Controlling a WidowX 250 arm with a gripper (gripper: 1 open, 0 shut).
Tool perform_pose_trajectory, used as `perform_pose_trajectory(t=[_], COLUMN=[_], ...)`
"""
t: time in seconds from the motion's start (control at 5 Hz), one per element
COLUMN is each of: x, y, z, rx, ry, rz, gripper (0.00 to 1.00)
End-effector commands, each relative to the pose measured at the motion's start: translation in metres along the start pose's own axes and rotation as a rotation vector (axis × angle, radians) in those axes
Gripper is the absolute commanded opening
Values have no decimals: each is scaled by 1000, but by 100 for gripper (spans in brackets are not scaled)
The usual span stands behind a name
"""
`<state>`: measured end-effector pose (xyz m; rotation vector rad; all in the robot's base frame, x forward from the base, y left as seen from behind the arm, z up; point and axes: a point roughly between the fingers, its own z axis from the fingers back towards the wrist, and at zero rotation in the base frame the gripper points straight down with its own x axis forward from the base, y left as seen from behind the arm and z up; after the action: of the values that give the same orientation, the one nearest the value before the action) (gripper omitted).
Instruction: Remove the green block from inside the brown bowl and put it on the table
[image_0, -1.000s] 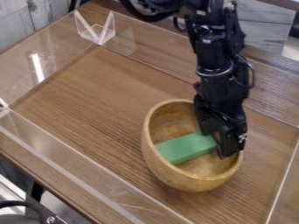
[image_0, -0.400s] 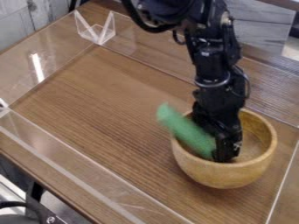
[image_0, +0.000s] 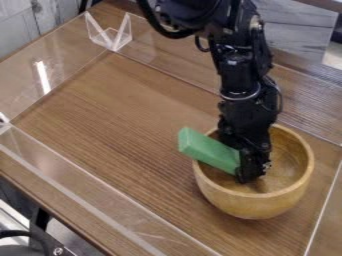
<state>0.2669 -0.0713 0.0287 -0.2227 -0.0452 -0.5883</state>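
Observation:
The brown bowl (image_0: 257, 184) sits at the right of the table (image_0: 120, 120). The green block (image_0: 207, 148) is tilted. Its upper end pokes out over the bowl's left rim and its lower end points down into the hollow. My gripper (image_0: 251, 162) reaches down into the bowl from above on a black arm. Its fingers are closed around the block's lower end, which they partly hide. The bottom of the bowl behind the fingers is out of sight.
Clear acrylic walls (image_0: 80, 190) run along the table's left and front edges. A folded clear stand (image_0: 110, 32) is at the far left corner. Bare wood lies to the left of the bowl.
The block lay flat in the bowl and now stands tilted with one end over the rim. The bowl has slid to the right. The fingers have narrowed on the block's end.

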Motion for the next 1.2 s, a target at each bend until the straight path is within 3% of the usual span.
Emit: perform_pose_trajectory(t=[0.0,1.0], x=[-7,-30], y=[3,-10], z=[1,20], rx=[-7,-89], ry=[16,104], rz=[24,113], gripper=[0,0])
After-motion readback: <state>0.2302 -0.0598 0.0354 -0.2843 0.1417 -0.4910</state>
